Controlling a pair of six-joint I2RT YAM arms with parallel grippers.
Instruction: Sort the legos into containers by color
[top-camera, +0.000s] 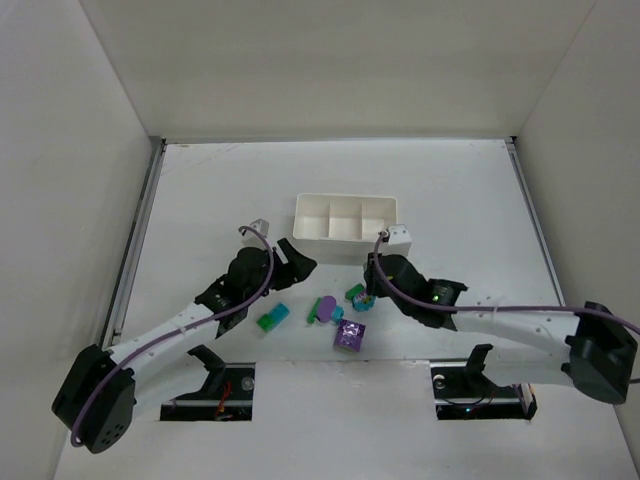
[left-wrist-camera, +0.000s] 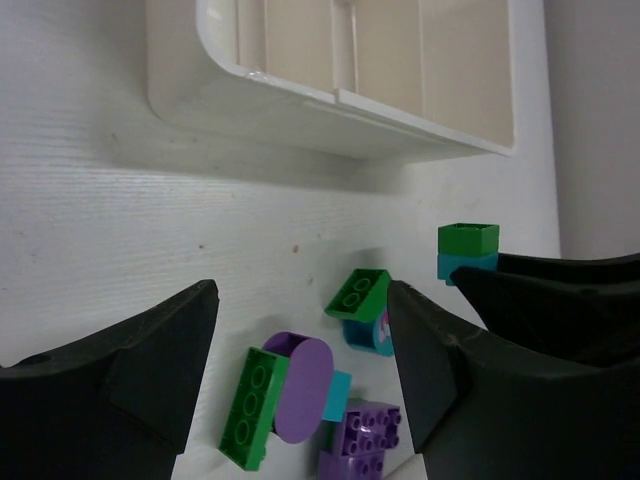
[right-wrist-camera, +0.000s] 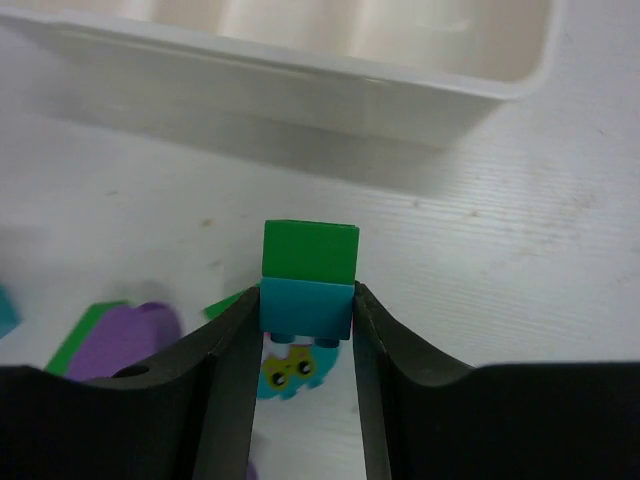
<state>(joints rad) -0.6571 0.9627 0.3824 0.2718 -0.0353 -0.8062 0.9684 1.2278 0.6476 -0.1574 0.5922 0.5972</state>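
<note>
Green-and-teal lego (right-wrist-camera: 308, 280) pinched between right fingers (right-wrist-camera: 225, 385); left fingers (left-wrist-camera: 150, 370) spread, near white tray (top-camera: 340, 232)

The white table (top-camera: 200, 200) carries the tray (top-camera: 330, 232), beyond the left fingers (left-wrist-camera: 160, 370) and right fingers (right-wrist-camera: 230, 380). Loose legos (top-camera: 348, 336) lie between both pairs.

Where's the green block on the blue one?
The green-and-blue stack sits between the right fingers in the right wrist view, before the white tray, purple brick at left.
</note>
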